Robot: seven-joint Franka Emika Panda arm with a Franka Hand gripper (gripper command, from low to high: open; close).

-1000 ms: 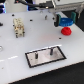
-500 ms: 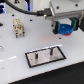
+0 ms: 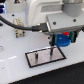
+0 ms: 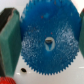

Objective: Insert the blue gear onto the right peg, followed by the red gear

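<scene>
1. The gripper (image 3: 62, 38) pinches the blue gear (image 3: 62, 38) between its fingers, above the white worktop (image 3: 15, 65) just behind the plate on the exterior view's right.
2. In the wrist view the blue gear (image 4: 49, 42) fills most of the picture, hub hole at its centre, with a dark green finger pad (image 4: 8, 37) pressed against its toothed rim on one side and another pad at the opposite edge.
3. The grey, black-rimmed plate (image 3: 45, 56) lies on the worktop just below and beside the held gear; thin dark pins rise from it, and the right peg (image 3: 52, 50) stands near the gear's lower edge.
4. A sliver of the red gear (image 4: 5, 80) shows at a corner of the wrist view, lying on the white surface.
5. The arm's bulky white body (image 3: 42, 12) and a black cable (image 3: 20, 25) hang over the far part of the worktop, hiding what lies behind them.
6. A small pale fixture (image 3: 18, 24) stands near the far edge on the exterior view's left.
</scene>
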